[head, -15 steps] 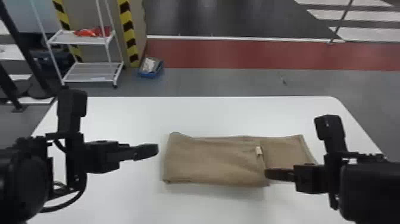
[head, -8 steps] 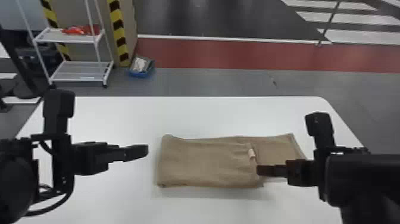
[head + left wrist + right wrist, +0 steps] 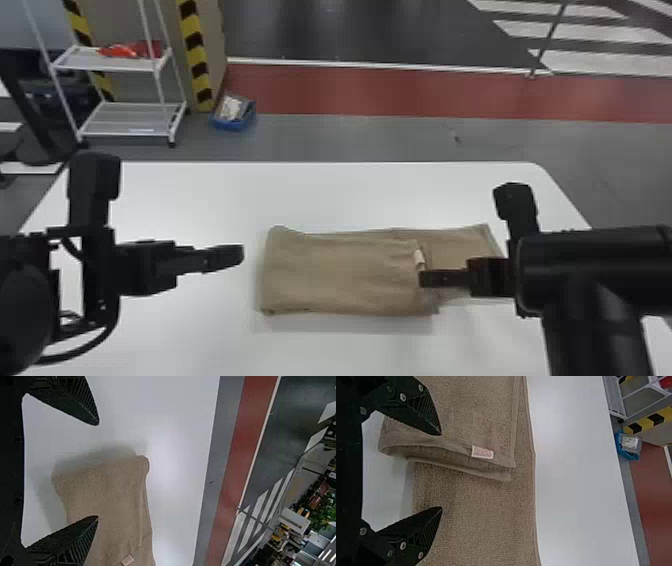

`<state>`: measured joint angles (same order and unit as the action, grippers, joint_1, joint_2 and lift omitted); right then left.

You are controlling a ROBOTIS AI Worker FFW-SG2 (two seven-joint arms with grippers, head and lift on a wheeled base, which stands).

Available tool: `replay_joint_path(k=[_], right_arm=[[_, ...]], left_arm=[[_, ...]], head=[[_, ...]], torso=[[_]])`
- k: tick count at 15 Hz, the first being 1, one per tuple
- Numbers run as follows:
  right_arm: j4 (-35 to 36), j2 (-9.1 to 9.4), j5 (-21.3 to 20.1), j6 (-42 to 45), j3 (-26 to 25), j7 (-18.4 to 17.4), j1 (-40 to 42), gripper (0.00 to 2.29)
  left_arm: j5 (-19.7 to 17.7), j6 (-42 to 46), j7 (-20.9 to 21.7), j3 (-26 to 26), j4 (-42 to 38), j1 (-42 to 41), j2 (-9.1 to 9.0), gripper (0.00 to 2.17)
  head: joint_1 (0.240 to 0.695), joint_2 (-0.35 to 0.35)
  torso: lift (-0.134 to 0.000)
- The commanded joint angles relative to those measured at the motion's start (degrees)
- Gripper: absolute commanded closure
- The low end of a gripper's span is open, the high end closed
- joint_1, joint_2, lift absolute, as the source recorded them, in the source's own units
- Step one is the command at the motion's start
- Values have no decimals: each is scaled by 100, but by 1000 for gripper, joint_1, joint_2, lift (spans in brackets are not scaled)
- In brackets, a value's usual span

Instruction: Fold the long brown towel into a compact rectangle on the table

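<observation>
In the head view, the long brown towel (image 3: 340, 275) is lying on the white table (image 3: 350, 195), partly folded: a doubled section is covering its left part, and a lower layer is sticking out at its right end. A small pale tag (image 3: 419, 257) is showing at the edge of the fold. The left gripper (image 3: 235, 255) is hovering just beside the towel's left end. The right gripper (image 3: 425, 278) is reaching in from the right over the towel, its tips lining up with the edge of the fold. Beyond the towel, off to the left, a white rack (image 3: 125, 107) and a blue bin (image 3: 232, 125) are standing on the floor.

In the left wrist view, the left gripper (image 3: 98, 471) is holding its fingers wide apart near the towel's folded end, gripping nothing.

In the right wrist view, the right gripper (image 3: 441, 470) is spreading its fingers too, one overlapping the towel's folded section, the other its lower layer, with nothing clamped.
</observation>
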<state>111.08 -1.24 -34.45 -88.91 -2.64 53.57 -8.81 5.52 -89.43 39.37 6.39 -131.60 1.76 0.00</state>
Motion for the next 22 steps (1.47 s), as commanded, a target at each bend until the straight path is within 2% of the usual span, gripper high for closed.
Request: replay_joint_path(k=[1,3,7,11,13,14,16,18,21,22], right_arm=[[-95,28,52,-117,-8,-66,-77,252],[-121,115,149,-117,-61,-136,-138,252],[-253,129,237,-117,9,-233,-244,313],[-438,129,228,-117,71,-242,-314,532],[-438,129,219,-117,80,-251,-332,535],[-447,129,228,-117,80,-259,-332,643],[-447,129,237,-117,80,-295,-341,677],[-447,129,237,-117,89,-330,-341,856],[-447,129,246,-117,106,-356,-341,859],[-447,129,246,-117,97,-365,-341,944]], left_arm=[[10,-60,1,12,20,0,-15,36],[10,-60,1,12,73,17,-15,36],[19,-60,-17,29,90,26,-15,36],[19,-60,9,73,108,35,-15,36],[19,-60,18,65,117,35,-15,36],[19,-60,27,73,117,35,-15,36],[10,-60,36,91,126,35,-15,36],[-16,-60,44,144,134,35,-15,36],[-34,-60,88,223,134,26,-15,36],[-34,-60,97,223,134,26,-15,36]], head=[[695,-86],[695,-83],[695,-71],[695,-59],[695,-56],[695,-55],[695,-55],[695,-56],[695,-53],[695,-52]], torso=[[-125],[-125],[-125],[-125],[-125],[-125],[-125],[-125],[-125],[-125]])
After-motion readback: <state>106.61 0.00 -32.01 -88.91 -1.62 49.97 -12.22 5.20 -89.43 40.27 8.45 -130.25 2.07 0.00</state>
